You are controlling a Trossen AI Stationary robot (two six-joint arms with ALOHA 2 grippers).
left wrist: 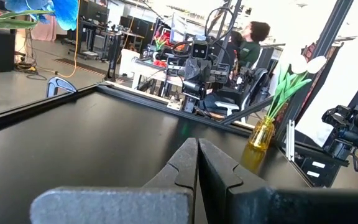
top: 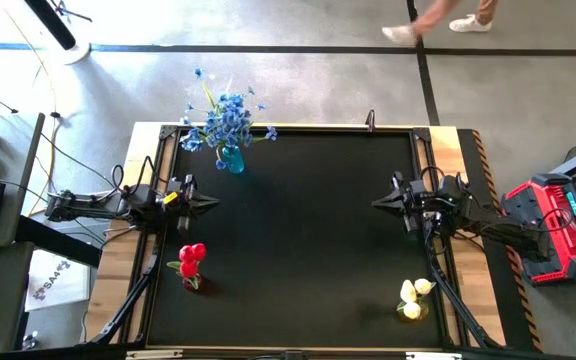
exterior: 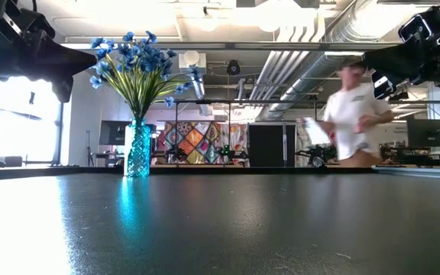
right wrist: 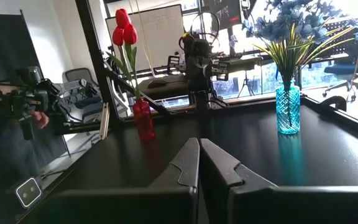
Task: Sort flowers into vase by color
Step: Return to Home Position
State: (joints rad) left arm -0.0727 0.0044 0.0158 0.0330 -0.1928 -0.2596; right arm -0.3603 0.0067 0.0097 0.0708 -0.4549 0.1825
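Looking down on the black table (top: 298,240), I see both arms held out level from its two side edges, facing each other across the bare middle. The left arm (top: 98,205) reaches in from the left edge with the left gripper (top: 208,201) aimed at its opposite number. In its wrist view the two fingers (left wrist: 179,168) lie pressed together with only a thin seam between them, and they hold nothing. The right arm (top: 498,230) mirrors it from the right edge, and the right gripper (top: 380,203) is likewise closed and empty. In the low view both claws hang high above the mat, well apart from every flower.

The blue vase (top: 233,160) stands by the table's far edge, beyond the left gripper, and is packed with the blue sprays (top: 230,118). The red vase (top: 190,282) sits on the near side of that same gripper and holds the red tulips (top: 192,254). The yellow vase (top: 411,311) stands toward the near right corner, on the near side of the right gripper, with the pale yellow tulips (top: 415,290) in it. A person (exterior: 354,114) is in the room beyond the table.
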